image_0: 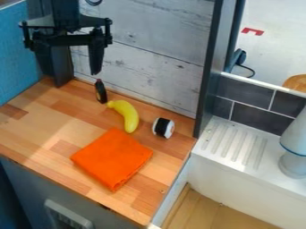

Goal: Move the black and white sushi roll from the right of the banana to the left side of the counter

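Observation:
The black gripper [70, 65] is at the upper left, above the counter's back corner, with its two fingers apart and nothing between them. Just below its right finger, a small dark object [101, 91] stands near the back wall. Beside that, a curved yellow banana [127, 115] lies on the wooden counter. Right of the banana sits a black-and-white sushi-like roll [163, 128]. A folded orange cloth [112, 159] lies flat nearer the front, below the banana and apart from it.
A dark upright post [210, 67] rises at the counter's right end. Beyond it are a white ridged drainboard [234, 142], a pale grey-white object [295, 147] and a basin with a wooden bottom [206, 212]. A blue panel [17, 53] borders the left.

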{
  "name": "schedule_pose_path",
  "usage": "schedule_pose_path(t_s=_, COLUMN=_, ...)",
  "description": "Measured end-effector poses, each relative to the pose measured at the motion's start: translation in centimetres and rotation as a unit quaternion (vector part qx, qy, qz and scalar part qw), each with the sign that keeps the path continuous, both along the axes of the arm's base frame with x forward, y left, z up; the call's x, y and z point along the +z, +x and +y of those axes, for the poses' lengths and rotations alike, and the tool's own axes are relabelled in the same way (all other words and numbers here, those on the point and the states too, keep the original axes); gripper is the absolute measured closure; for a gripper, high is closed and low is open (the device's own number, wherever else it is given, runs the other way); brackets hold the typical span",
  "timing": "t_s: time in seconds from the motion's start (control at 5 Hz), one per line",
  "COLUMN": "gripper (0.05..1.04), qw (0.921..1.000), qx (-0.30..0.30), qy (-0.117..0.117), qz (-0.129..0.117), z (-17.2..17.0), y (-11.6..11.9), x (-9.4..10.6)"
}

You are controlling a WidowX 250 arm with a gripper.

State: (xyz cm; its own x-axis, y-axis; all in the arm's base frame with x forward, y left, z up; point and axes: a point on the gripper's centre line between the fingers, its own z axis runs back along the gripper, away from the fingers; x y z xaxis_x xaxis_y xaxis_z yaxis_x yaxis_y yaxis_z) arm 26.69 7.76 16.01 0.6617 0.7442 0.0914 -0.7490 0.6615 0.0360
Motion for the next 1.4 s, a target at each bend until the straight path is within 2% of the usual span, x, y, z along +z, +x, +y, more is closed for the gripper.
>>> schedule_pose_path(t_s=0.2, gripper=0.083, qw=0.9998, qx=-0.001, qy=-0.004, qz=0.018, z=0.0, y=0.0, x=-1.0)
schedule_pose_path(t_s=0.4, gripper=0.083, qw=0.9952, qx=-0.068, qy=0.028, qz=0.065, z=-1.4, y=3.0, x=-4.2)
schedule_pose_path(t_s=0.6, gripper=0.083, qw=0.9896, qx=-0.121, qy=0.05, qz=0.061, z=-3.0, y=5.3, x=-6.0)
schedule_pose_path(t_s=0.8, gripper=0.083, qw=0.985, qx=-0.154, qy=0.067, qz=0.041, z=-4.3, y=7.5, x=-7.7)
schedule_pose_path(t_s=1.0, gripper=0.083, qw=0.9794, qx=-0.185, qy=0.075, qz=0.026, z=-5.9, y=8.7, x=-9.2)
schedule_pose_path(t_s=1.2, gripper=0.083, qw=0.9716, qx=-0.227, qy=0.061, qz=-0.024, z=-6.8, y=9.3, x=-11.1)
schedule_pose_path(t_s=1.4, gripper=0.083, qw=0.9667, qx=-0.241, qy=0.062, qz=-0.059, z=-7.1, y=10.1, x=-11.5)
